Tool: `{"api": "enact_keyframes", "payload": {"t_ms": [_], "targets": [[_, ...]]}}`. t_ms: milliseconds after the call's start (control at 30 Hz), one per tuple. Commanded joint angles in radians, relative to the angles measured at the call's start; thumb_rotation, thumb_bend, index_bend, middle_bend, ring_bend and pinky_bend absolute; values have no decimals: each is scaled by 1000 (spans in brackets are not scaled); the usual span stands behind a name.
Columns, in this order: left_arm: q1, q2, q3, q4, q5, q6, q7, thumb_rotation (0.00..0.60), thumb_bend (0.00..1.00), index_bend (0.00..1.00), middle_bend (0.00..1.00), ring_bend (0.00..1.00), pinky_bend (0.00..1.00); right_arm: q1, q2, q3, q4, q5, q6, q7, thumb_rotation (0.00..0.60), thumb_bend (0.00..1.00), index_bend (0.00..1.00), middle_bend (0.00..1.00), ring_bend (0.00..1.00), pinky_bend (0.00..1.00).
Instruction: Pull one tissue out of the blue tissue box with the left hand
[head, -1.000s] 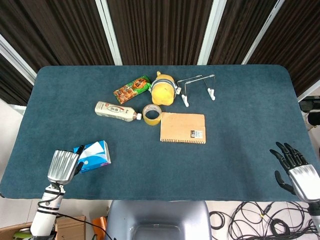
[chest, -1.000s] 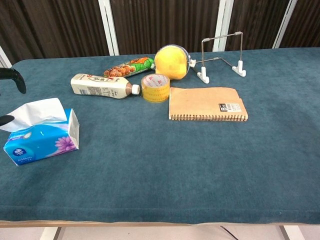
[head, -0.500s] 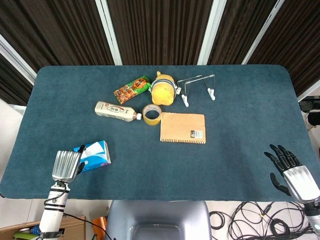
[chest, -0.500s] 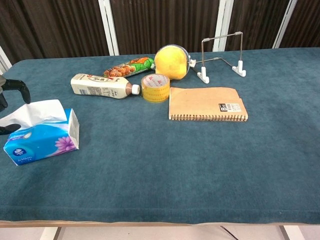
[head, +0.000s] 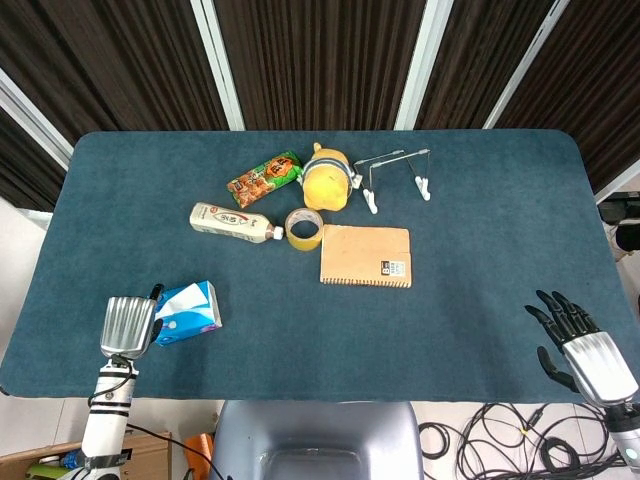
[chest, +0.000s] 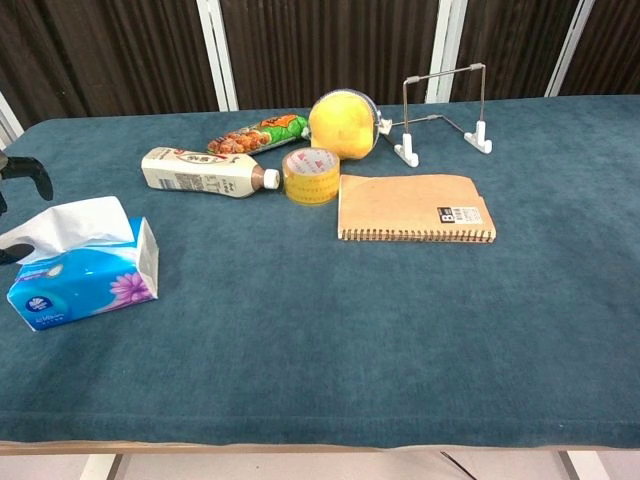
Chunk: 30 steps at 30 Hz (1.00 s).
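Tissue (chest: 75, 222) is soft, tears easily: pinch its raised tuft; your left robot hand (head: 128, 326) grips nothing, fingers apart.

Bare counter (head: 420, 330) lies between the left robot hand (head: 127, 327) and the right robot hand (head: 585, 350). Only the tissue box (head: 187, 311) sits just beside the left one; a bottle (head: 232, 222) lies farther ahead.
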Motion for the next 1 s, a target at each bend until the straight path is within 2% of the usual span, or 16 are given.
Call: {"api": "enact_keyframes", "payload": {"t_ms": [33,200,367,567,833,1000], "targets": [[-2,0,-1,2,-6,-3,7,600,251,471,1000,1000,1000,1,1,1,-3,-1,-4,0,600,505,163,25,0,185],[-8,-6,-1,18,-14,-8,15,600,309,567,1000,1000,1000,2,1,1,-6,-4,-8,0,600,505,163,25,0,186],[-13,-10,-2,29,-24,-19,5,600,381,595,1000,1000,1000,-2,-1,5,-5,-5,-1,-5,600,505,163,25,0,186],[-17,-14,3,51,-6,-15,-9,600,546,669,1000,1000,1000,-5,-3,9,-4,1,-8,-9,600,505,163,24,0,186],[-17,-7,9,58,41,8,-42,600,561,681,1000,1000,1000,-1,-1,6,-9,1,-30,-6,600,505,163,24,0,186],[-22,30,-2,7,70,28,-23,600,563,683,1000,1000,1000,0,0,7,-10,4,-38,-5,600,505,163,24,0,187]]}}
